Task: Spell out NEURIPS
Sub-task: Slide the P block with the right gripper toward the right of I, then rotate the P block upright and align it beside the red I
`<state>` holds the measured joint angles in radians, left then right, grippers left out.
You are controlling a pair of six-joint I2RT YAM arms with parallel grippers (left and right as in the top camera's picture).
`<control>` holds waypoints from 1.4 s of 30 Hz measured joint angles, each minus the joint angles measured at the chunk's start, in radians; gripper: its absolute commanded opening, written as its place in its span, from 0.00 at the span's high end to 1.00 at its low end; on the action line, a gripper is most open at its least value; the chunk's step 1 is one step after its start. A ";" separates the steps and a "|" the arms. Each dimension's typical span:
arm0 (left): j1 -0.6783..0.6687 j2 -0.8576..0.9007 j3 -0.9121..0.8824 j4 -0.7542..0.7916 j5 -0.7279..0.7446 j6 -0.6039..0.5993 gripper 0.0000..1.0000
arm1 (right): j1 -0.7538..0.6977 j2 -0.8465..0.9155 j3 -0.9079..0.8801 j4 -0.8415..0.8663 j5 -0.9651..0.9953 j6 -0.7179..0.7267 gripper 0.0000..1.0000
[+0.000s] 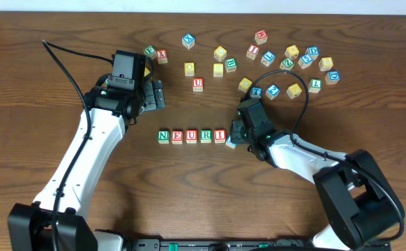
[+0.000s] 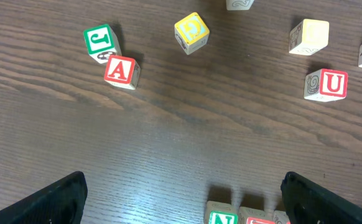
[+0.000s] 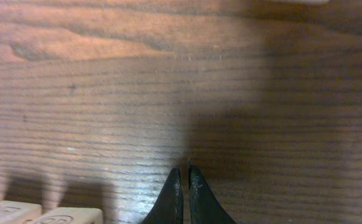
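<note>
A row of letter blocks reads N (image 1: 163, 136), E (image 1: 177, 136), U (image 1: 191, 135), R (image 1: 206, 135), I (image 1: 220, 135) at the table's middle. A pale block (image 1: 231, 142) lies just right of the I, its letter not readable. My right gripper (image 1: 235, 134) is right beside it; in the right wrist view its fingers (image 3: 185, 171) are shut with nothing between them. My left gripper (image 1: 158, 93) is open and empty above the row's left end. The left wrist view shows it (image 2: 181, 193) wide open over bare wood, with the N block (image 2: 222, 216) at the bottom edge.
Several loose blocks lie at the back right (image 1: 291, 52). A red U block (image 1: 198, 84), yellow blocks (image 1: 190, 68) and a J and A pair (image 1: 155, 54) lie behind the row. The left wrist view shows the J (image 2: 100, 41), A (image 2: 121, 70) and U (image 2: 332, 84).
</note>
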<state>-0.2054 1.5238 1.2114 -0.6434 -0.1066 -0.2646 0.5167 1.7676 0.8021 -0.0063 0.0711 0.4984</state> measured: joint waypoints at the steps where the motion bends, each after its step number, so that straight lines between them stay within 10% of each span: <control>1: 0.000 0.000 0.000 0.000 0.000 0.000 0.02 | 0.000 0.001 0.000 0.000 -0.001 -0.002 0.99; 42: 0.000 0.000 0.000 0.000 0.000 0.000 0.02 | 0.121 -0.267 0.053 -0.492 -0.053 0.072 0.99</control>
<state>-0.2054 1.5238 1.2114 -0.6434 -0.1066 -0.2646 0.6380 1.5005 0.8547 -0.4980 0.0177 0.5701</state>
